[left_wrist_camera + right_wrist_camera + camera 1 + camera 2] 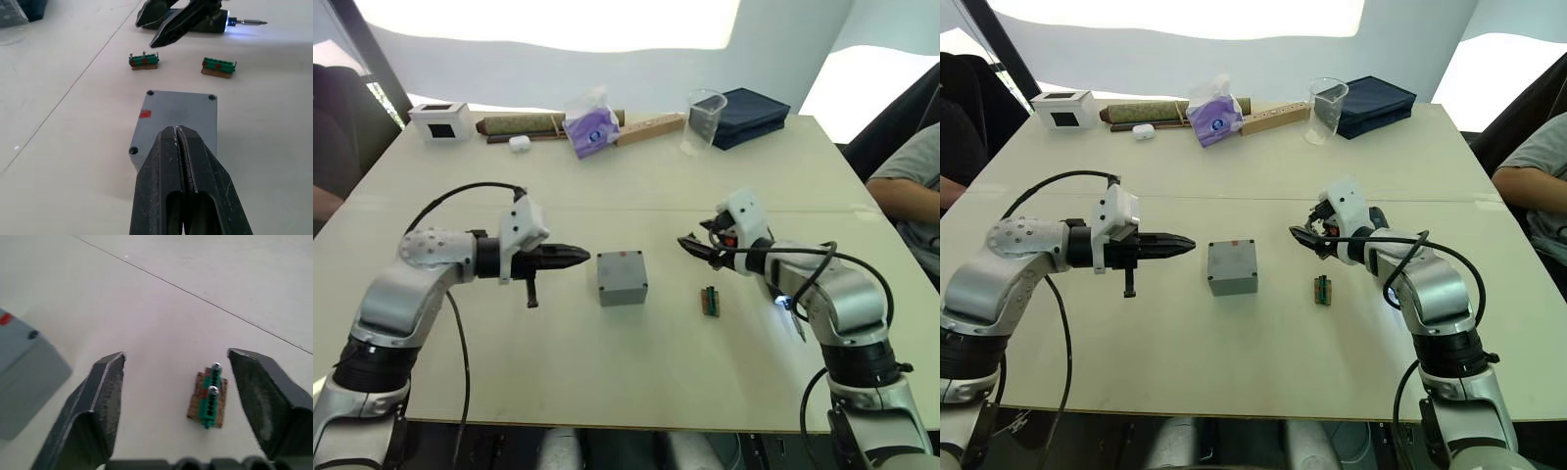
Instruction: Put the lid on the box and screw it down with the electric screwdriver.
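Left gripper (576, 257) fingers pressed together, tips just beside the box (622, 277), lid (178, 116) on top. Right gripper (176, 382) spread, empty, over the green terminal block (209, 400). Electric screwdriver (790, 308) probably lies under the right forearm, lit tip showing.

Pale table (636, 372). Grey box (622, 277) sits mid-table, lid (182, 108) on top. Small green block (711, 300) just beside it. Along far edge: white box (440, 121), purple pack (591, 128), clear cup (705, 119), dark blue case (751, 115).
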Robot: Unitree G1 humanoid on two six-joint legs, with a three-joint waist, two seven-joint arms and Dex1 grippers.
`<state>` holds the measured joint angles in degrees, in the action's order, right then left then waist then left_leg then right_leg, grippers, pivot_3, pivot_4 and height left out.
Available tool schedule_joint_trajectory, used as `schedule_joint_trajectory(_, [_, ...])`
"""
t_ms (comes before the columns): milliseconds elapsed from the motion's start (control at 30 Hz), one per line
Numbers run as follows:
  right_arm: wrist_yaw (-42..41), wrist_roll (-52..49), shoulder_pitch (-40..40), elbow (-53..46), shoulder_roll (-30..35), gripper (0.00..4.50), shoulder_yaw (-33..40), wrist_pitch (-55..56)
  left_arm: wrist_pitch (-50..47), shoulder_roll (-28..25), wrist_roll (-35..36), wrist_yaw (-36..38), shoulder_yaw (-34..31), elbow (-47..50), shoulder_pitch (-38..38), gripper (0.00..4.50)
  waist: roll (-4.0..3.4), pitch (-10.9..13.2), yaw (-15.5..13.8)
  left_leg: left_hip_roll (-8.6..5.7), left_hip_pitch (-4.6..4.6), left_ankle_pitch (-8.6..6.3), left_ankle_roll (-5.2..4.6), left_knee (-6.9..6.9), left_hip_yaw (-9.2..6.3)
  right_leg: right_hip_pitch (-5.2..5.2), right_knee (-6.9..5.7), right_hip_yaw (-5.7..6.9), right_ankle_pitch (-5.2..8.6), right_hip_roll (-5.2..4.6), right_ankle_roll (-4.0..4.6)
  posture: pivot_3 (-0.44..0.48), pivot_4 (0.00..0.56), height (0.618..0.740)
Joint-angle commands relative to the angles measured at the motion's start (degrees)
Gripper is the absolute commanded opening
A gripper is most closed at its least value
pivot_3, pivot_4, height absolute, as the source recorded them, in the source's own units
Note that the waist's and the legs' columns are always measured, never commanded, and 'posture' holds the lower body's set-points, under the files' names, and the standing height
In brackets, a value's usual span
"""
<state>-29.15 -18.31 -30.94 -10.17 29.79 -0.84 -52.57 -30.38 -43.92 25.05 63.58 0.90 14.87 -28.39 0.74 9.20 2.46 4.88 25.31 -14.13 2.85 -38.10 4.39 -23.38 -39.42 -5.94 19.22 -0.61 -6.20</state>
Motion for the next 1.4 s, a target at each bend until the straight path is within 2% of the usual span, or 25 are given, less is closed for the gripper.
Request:
schedule_joint_trajectory(33, [0.4, -0.6, -2.9, 2.7, -1.2, 4.44, 1.0, -1.0, 0.2, 0.1, 1.0, -0.5, -0.9, 1.2, -1.8, 0.0, 0.0, 0.0, 0.0, 0.0, 0.0, 0.0, 0.0, 0.01, 0.0, -0.01, 0.0, 0.0, 0.0, 0.01, 0.0, 0.0, 0.15, 0.74])
schedule_joint_trajectory(333, [2.5, 0.4, -6.8, 12.2, -3.4, 4.44, 1.6, -1.7, 0.4, 1.2, 0.8, -1.4, 0.3, 0.2, -3.8, 0.0, 0.0, 0.0, 0.0, 0.0, 0.01, 0.01, 0.01, 0.0, 0.01, -0.01, 0.0, -0.01, 0.0, 0.0, 0.0, 0.0, 0.15, 0.74])
schedule_joint_trajectory(767, [2.7, -0.1, -7.1, 13.7, -3.7, 4.44, 2.2, -1.4, -0.9, 2.1, 1.7, -2.0, 0.2, 0.8, -4.1, 0.0, 0.0, 0.0, 0.0, 0.0, 0.01, 0.02, 0.03, 0.01, 0.01, -0.01, -0.01, -0.01, 0.0, 0.0, 0.0, 0.0, 0.15, 0.74])
schedule_joint_trajectory(900, [3.1, 0.1, -6.9, 13.7, -3.8, 3.33, 2.2, -1.5, -0.8, 2.2, 1.6, -2.0, 0.4, 0.8, -4.0, 0.0, 0.0, 0.0, 0.0, 0.0, 0.01, 0.02, 0.03, 0.01, 0.01, -0.01, -0.01, -0.01, 0.0, 0.0, 0.0, 0.0, 0.15, 0.74])
schedule_joint_trajectory(1033, [3.1, -0.1, -6.4, 13.2, -3.6, 1.74, 2.3, -1.6, -0.7, 2.2, 1.5, -1.9, 0.5, 0.8, -4.0, 0.0, 0.0, 0.0, 0.1, 0.0, 0.01, 0.02, 0.03, 0.01, 0.01, -0.01, -0.01, -0.01, 0.0, 0.0, 0.0, 0.0, 0.15, 0.74])
schedule_joint_trajectory(1067, [3.1, -0.1, -6.3, 13.1, -3.5, 1.16, 2.4, -1.7, -0.7, 2.3, 1.5, -1.9, 0.6, 0.8, -4.0, 0.0, 0.0, 0.0, 0.1, 0.0, 0.01, 0.02, 0.03, 0.01, 0.01, -0.01, -0.01, -0.01, 0.0, 0.0, 0.0, 0.0, 0.15, 0.74])
schedule_joint_trajectory(1100, [3.1, -0.1, -6.1, 13.0, -3.3, 0.88, 2.4, -1.8, -0.7, 2.3, 1.5, -1.9, 0.6, 0.9, -4.0, 0.0, 0.0, 0.0, 0.1, 0.0, 0.01, 0.02, 0.03, 0.01, 0.01, -0.01, -0.01, -0.01, 0.0, 0.0, 0.0, 0.0, 0.15, 0.74])
schedule_joint_trajectory(1167, [3.0, 0.0, -5.8, 12.8, -3.1, 0.05, 2.3, -1.9, -0.7, 2.2, 1.5, -1.9, 0.7, 0.9, -4.0, 0.0, 0.0, 0.0, 0.0, 0.0, 0.01, 0.02, 0.03, 0.01, 0.01, -0.01, -0.01, -0.01, 0.0, 0.0, 0.0, 0.0, 0.15, 0.74])
schedule_joint_trajectory(1400, [3.1, -0.7, -6.1, 11.3, -3.1, 0.02, 3.3, -2.4, -0.6, 2.3, 1.3, -1.8, 0.9, 0.7, -3.9, 0.0, 0.0, 0.0, 0.0, 0.0, 0.01, 0.02, 0.03, 0.01, 0.01, -0.01, -0.01, -0.01, 0.0, 0.0, 0.0, 0.0, 0.15, 0.74])
